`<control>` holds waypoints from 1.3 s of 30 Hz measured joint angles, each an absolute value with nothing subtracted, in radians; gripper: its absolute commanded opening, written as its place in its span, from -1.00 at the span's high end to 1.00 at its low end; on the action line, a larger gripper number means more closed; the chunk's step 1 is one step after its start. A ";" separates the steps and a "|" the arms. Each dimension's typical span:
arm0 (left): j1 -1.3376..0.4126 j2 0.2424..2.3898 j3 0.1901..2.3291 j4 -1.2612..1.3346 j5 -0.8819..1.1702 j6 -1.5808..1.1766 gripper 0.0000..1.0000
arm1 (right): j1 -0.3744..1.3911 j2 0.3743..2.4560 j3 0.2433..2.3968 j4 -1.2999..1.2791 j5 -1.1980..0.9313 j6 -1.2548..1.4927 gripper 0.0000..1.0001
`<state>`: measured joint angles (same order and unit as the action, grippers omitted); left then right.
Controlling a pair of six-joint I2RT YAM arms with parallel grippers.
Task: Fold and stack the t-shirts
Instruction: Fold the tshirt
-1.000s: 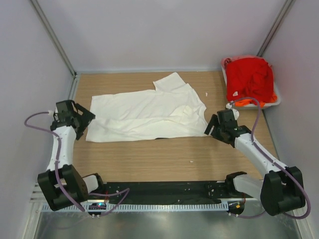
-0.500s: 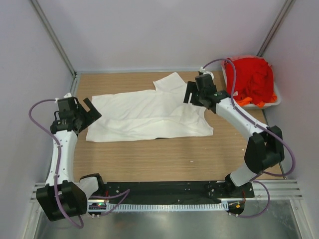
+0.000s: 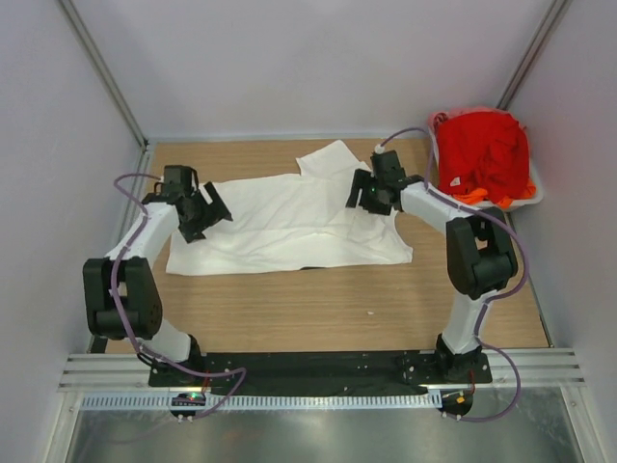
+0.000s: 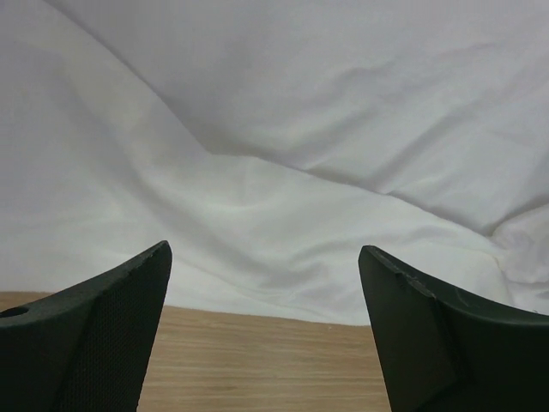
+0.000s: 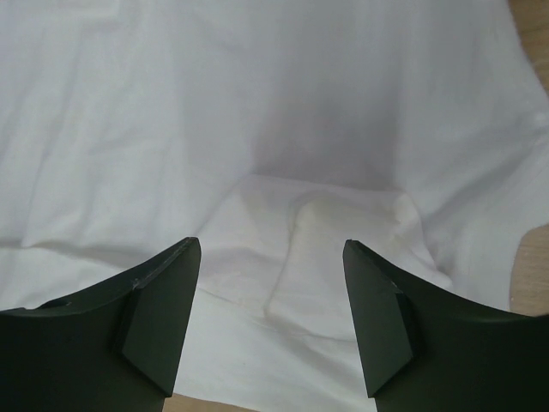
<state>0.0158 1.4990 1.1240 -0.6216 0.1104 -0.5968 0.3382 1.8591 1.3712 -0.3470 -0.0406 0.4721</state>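
White t-shirt (image 3: 289,220) soft, limp, light; pinch edges, probably hem and shoulder. Left gripper (image 4: 266,257), right gripper (image 5: 270,249) wide, empty.

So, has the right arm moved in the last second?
Yes. The right arm swung away from the table's near edge and left; its jaws, earlier by the white shirt's near right corner, now sit over its far right part, level with the tub.
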 measured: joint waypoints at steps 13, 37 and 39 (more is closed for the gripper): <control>-0.057 1.615 0.905 -0.377 0.102 -0.692 -0.73 | 0.343 1.714 0.920 -0.065 -0.015 0.565 -0.51; -0.070 1.032 1.050 -0.739 0.162 -0.513 -0.99 | 0.373 1.641 1.377 -0.520 0.263 0.502 -0.64; -0.070 0.978 1.016 -0.775 0.158 -0.490 -0.99 | 0.373 1.763 1.563 -0.540 0.288 0.463 -0.64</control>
